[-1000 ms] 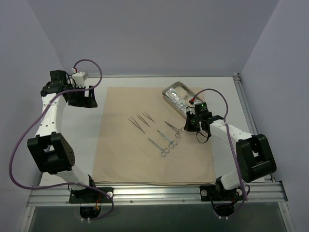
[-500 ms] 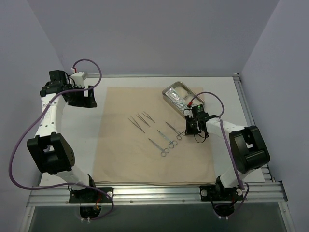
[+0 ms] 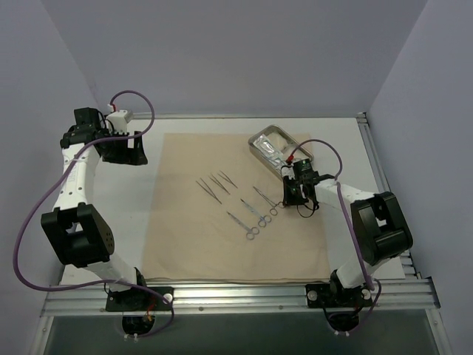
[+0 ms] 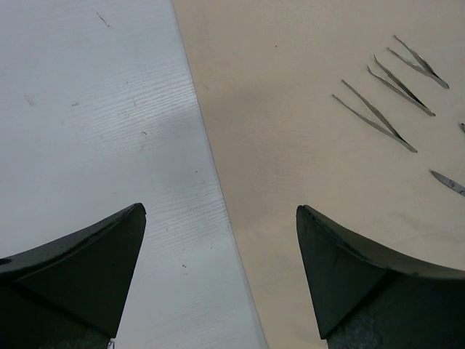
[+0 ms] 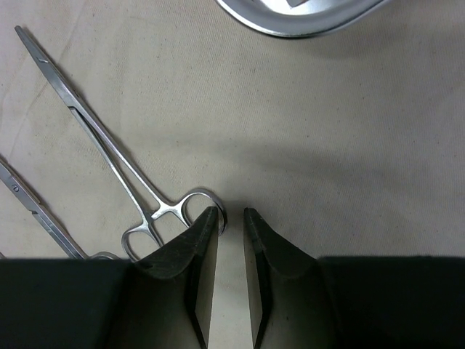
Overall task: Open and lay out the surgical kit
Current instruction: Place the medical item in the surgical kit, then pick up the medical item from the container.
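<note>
The tan cloth wrap (image 3: 185,244) lies spread flat on the table. The steel tray (image 3: 260,140) stands at its far right corner with pale contents I cannot make out. Three thin tweezers (image 3: 214,183) lie mid-cloth, and three ring-handled clamps (image 3: 255,214) lie to their right. My right gripper (image 3: 290,198) hovers low over the cloth, its jaws a narrow gap apart and empty. In the right wrist view its left fingertip (image 5: 207,218) sits at a ring of the nearest clamp (image 5: 109,153), below the tray's rim (image 5: 290,27). My left gripper (image 3: 126,151) is wide open over the cloth's left edge.
In the left wrist view the gripper (image 4: 221,211) straddles the line between white table (image 4: 94,109) and cloth (image 4: 290,109), with the tweezers (image 4: 374,115) at upper right. A second clamp (image 5: 36,214) lies left of the right gripper (image 5: 231,212). Metal rails edge the table.
The right arm has folded its elbow back and the right gripper has shifted slightly nearer, beside the clamp's rings. The left arm and the other instruments have not moved, but that clamp has shifted slightly.
</note>
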Controlling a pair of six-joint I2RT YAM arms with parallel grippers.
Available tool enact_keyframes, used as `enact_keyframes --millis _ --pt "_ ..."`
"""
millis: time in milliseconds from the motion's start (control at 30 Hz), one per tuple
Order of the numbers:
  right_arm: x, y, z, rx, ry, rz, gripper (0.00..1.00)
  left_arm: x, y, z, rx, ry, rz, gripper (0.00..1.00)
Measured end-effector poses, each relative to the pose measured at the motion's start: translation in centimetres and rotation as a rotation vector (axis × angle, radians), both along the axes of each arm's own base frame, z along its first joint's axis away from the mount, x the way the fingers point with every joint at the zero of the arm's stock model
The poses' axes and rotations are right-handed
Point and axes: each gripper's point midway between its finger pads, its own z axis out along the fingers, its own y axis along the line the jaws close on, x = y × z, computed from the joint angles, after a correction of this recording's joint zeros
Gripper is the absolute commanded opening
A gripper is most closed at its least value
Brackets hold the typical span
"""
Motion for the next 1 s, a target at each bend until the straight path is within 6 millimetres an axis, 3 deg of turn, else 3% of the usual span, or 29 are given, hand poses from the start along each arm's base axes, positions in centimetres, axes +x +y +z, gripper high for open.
enact_keyframes --millis 300,433,567,667,767,867,1000 --pt "0.4 0.0 0.8 -0.008 0.002 0.009 0.18 0.0 0.0 0.0 0.0 0.0 0.0 0.94" --pt "2.1 0.5 3.1 -0.004 -0.035 0.02 0.18 0.0 0.1 0.0 0.0 0.0 0.003 0.94" --pt "6.1 1.0 7.9 0.014 -0.157 0.025 0.18 0.0 0.3 0.0 0.0 0.0 0.007 0.94" --pt "10.0 -0.1 12.0 0.004 -0.264 -0.005 0.18 0.0 0.4 0.0 0.001 0.0 0.009 0.94" --pt "13.8 -1.5 13.9 -0.035 -0.325 -0.04 0.19 0.0 0.4 0.0 0.002 0.001 0.011 0.94" --pt "16.4 -2.9 13.0 -0.09 -0.322 -0.066 0.19 -0.1 0.5 -0.1 0.007 0.003 0.014 0.94" --pt "17.9 -3.5 9.0 -0.129 -0.238 -0.05 0.21 -0.1 0.6 -0.1 0.012 0.005 0.018 0.94"
